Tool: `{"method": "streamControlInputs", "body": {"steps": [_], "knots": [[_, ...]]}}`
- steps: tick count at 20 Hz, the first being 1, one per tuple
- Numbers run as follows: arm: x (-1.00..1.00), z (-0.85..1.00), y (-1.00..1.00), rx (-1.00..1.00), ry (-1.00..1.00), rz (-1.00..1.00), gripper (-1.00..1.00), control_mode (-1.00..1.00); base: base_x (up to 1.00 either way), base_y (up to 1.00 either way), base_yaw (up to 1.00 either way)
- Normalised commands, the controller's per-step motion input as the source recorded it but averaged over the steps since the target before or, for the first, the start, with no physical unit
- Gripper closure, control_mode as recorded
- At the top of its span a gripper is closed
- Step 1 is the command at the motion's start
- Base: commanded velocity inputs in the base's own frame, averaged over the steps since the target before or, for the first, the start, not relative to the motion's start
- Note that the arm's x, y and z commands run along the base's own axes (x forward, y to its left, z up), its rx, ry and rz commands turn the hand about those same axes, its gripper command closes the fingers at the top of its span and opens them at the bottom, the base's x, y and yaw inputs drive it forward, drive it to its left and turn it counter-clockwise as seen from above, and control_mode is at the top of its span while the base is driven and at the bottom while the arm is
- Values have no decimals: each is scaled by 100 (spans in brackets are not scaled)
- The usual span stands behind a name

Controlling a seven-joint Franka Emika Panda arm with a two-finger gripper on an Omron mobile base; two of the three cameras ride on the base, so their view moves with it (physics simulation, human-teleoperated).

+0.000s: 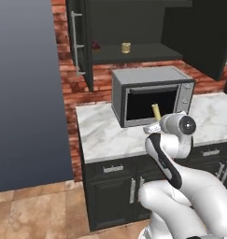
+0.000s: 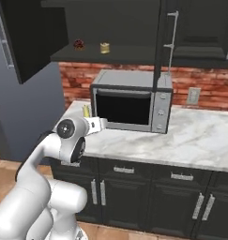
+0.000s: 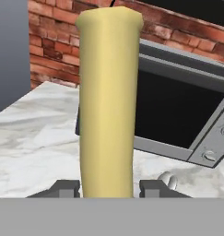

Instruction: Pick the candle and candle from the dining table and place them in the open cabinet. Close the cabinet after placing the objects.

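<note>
1. The gripper (image 3: 106, 188) is clenched on the tall candle (image 3: 108, 101), held upright over the marble counter (image 1: 105, 135).
2. The microwave (image 1: 150, 95) stands just beyond it.
3. The squat candle (image 1: 126, 47) sits on the open cabinet (image 1: 133, 53) shelf, with free room beside it.

Squat candle (image 2: 104, 48) sits on cabinet (image 2: 134, 55) shelf.
</note>
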Motion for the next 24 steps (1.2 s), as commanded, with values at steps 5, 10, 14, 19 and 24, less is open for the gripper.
{"method": "streamControlInputs", "body": {"steps": [5, 10, 14, 19, 24], "knots": [[0, 0, 0, 0, 0, 0, 100, 100, 26, -35, 23], [0, 0, 0, 0, 0, 0, 100, 100, 1, -69, 17], [0, 0, 0, 0, 0, 0, 100, 100, 6, -45, 8], [0, 0, 0, 0, 0, 0, 100, 100, 19, -2, 0], [0, 0, 0, 0, 0, 0, 100, 100, 12, 23, 0]]}}
